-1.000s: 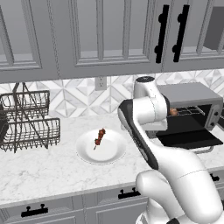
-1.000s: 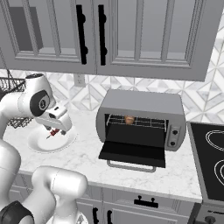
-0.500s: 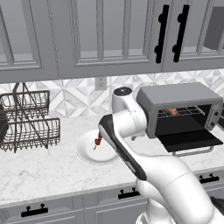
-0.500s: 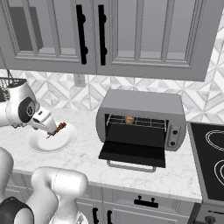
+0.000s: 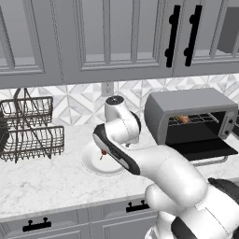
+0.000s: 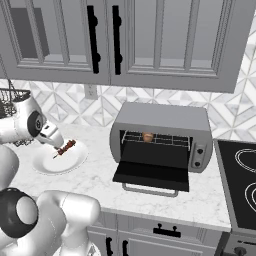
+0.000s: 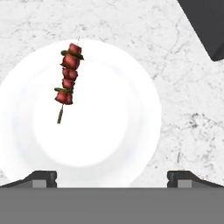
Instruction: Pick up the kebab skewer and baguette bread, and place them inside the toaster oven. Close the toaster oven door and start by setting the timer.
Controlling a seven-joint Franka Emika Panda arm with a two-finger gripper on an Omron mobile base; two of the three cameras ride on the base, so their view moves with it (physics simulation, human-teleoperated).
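Setting: we work at a white marble counter (image 6: 95, 190) under grey cabinets.
Skewer: the kebab skewer (image 7: 68, 76) lies on the white plate (image 7: 131, 131), left of its middle.
Oven: the toaster oven (image 6: 162, 135) stands open, the baguette bread (image 6: 148, 136) on its rack.
Fingers: our gripper (image 7: 111, 177) hovers over the plate, jaws spread wide, holding nothing.
Handling: we judge the skewer light, stiff and thin; pinching across the meat chunks looks surest.

A white plate (image 7: 109, 131) sits near a wire dish rack (image 5: 28, 130).

kebab skewer (image 6: 65, 148) on white plate (image 6: 50, 165), toaster oven door (image 6: 152, 167) open
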